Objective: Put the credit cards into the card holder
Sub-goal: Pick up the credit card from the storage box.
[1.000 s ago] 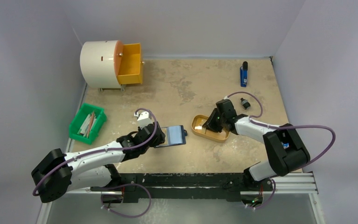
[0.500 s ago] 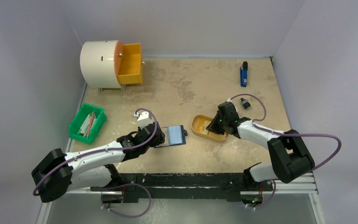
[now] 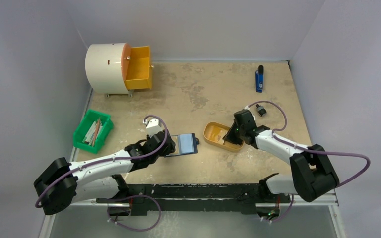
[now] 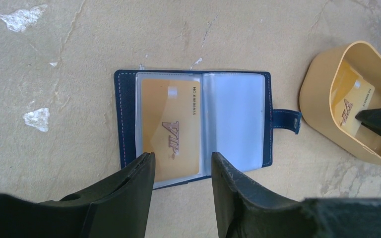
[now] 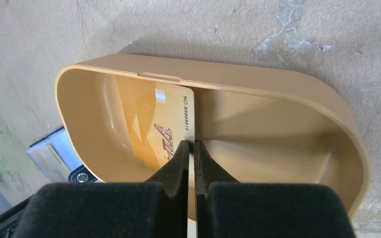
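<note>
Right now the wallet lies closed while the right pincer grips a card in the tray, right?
Not quite: the wallet lies open, as the left wrist view shows. The right pincer does grip a card in the tray.

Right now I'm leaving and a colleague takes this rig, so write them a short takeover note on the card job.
Left gripper: open, at the near edge of the card holder, lying open on the table.
Right gripper: shut on the edge of the second card, inside the tan tray.
Done: first card sits in one holder pocket.
Left: lift the second card out and slide it into the other pocket, which looks empty.
</note>
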Action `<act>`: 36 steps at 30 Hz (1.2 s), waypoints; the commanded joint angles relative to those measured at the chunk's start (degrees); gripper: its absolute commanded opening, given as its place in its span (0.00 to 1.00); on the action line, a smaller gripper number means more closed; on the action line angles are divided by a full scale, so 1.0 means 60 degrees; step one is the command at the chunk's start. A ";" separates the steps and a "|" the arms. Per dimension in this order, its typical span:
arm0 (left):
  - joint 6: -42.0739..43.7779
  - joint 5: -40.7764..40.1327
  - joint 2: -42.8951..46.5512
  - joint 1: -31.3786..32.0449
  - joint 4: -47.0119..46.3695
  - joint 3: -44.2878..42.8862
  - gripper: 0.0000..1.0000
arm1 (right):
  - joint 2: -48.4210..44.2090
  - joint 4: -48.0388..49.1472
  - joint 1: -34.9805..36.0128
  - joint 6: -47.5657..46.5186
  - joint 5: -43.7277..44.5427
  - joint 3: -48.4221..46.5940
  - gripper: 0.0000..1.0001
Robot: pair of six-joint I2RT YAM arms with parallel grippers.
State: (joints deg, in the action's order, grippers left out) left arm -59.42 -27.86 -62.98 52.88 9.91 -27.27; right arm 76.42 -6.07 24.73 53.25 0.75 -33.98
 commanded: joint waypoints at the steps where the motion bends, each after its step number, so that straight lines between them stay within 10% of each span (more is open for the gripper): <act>1: -0.0090 -0.0221 0.0001 -0.0010 -0.0158 -0.0104 0.45 | -0.0388 -0.0923 0.0011 -0.0086 0.0285 0.0152 0.00; 36: -0.0079 -0.0601 0.0501 -0.0010 0.0279 -0.0163 0.44 | -0.3091 -0.3223 -0.0013 0.0806 -0.1224 -0.2180 0.00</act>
State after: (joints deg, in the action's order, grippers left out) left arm -59.42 -29.17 -61.91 52.88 11.57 -27.27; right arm 60.45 -23.16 24.73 55.09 -4.10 -41.98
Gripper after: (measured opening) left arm 0.448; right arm 0.004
